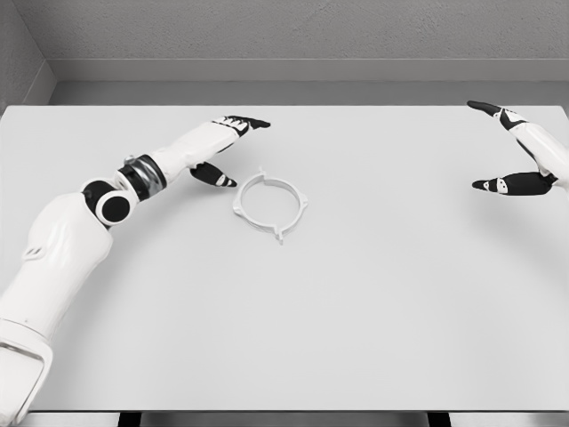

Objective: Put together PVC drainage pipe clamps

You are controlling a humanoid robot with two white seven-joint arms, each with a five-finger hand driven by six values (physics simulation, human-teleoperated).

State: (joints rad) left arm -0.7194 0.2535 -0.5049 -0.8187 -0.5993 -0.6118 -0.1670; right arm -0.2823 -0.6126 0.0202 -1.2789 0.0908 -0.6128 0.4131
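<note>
- While lying flat on the white table (pixel 356 338) a little left of centre, the pipe clamp (pixel 270 203) reads as a closed white ring with small lugs around its rim; untouched by either hand.
- Parked just left of the ring: left hand (pixel 224 147), fingers extended and spread, thumb (pixel 214 175) dropped toward the clamp's upper-left edge, holding nothing. Close to the ring, but apart from it.
- Hanging well apart at the right edge of the head view: right hand (pixel 514 151), fingers likewise spread wide, thumb and fingers parted, empty.
- Step in hand, as judged: reaching for a first grasp of the clamp with the left hand.
- To do it well: bring the thumb inside the ring or against its near wall and the fingers over the outer rim, closing on a plain stretch of wall rather than on a lug, since a thin lug could twist the part out of the pinch.
- Worth lowering slowly; a flat, light ring may skid across a smooth tabletop if nudged sideways before being pinched.
- Probably wise to bring the right hand nearer for support once the ring is lifted.
- No second clamp half, pipe or fastener visible anywhere on the table.
- No brand, label or readable writing on the clamp, the arms or the table.
</note>
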